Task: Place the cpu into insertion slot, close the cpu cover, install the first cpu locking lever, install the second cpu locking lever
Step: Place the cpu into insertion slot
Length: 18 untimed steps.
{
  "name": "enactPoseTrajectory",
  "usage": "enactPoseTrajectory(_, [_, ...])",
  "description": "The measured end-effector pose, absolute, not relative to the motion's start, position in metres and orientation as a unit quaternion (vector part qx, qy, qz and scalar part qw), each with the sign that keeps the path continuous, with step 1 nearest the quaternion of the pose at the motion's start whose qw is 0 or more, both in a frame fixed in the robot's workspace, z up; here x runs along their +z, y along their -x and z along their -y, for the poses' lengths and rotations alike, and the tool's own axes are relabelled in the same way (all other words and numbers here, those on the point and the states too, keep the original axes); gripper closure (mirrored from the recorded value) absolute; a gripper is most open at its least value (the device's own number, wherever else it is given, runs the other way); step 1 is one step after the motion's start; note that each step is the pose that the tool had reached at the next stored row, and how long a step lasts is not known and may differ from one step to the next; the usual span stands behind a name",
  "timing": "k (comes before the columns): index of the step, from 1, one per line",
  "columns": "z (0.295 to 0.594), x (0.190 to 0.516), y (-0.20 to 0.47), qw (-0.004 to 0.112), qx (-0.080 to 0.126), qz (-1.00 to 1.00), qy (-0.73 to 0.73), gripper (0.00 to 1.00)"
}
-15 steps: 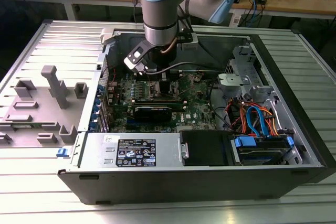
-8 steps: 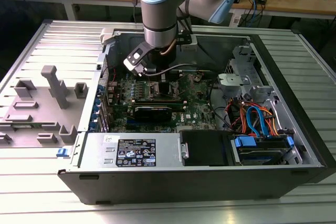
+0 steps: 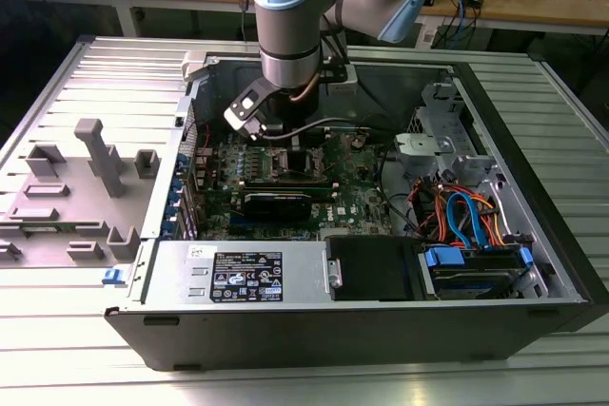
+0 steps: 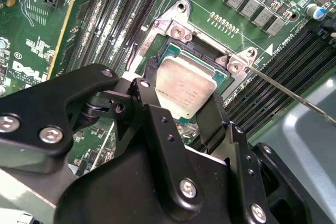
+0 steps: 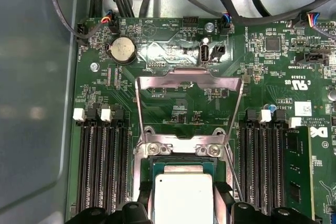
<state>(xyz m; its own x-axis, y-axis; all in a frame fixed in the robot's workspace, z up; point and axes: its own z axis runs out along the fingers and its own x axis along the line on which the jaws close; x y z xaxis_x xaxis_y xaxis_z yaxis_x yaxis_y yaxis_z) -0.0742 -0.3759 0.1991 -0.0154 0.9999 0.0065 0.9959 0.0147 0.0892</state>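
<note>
the open dark metal computer case (image 3: 381, 330) lies on the ribbed metal table (image 3: 57, 368). in the exterior view it holds the green motherboard (image 3: 357, 206) toward 10 o'clock and blue and orange cables (image 3: 466, 216) at 3 o'clock. at the black socket (image 4: 212, 59) is the small flat square cpu (image 4: 181, 85) with a silvery-grey metal top, face up, edges parallel to the socket's. whether it is seated i cannot tell. the black end effector (image 4: 184, 95) clasps two opposite edges of it. the thin silvery windowed cpu cover (image 5: 189, 81) stands swung up.
</note>
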Motion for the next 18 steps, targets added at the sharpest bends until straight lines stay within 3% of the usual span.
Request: enactPoseTrajectory(18, [0.3754,0.1995,0.0741,0.032,0.031,-0.707,-0.706,0.46])
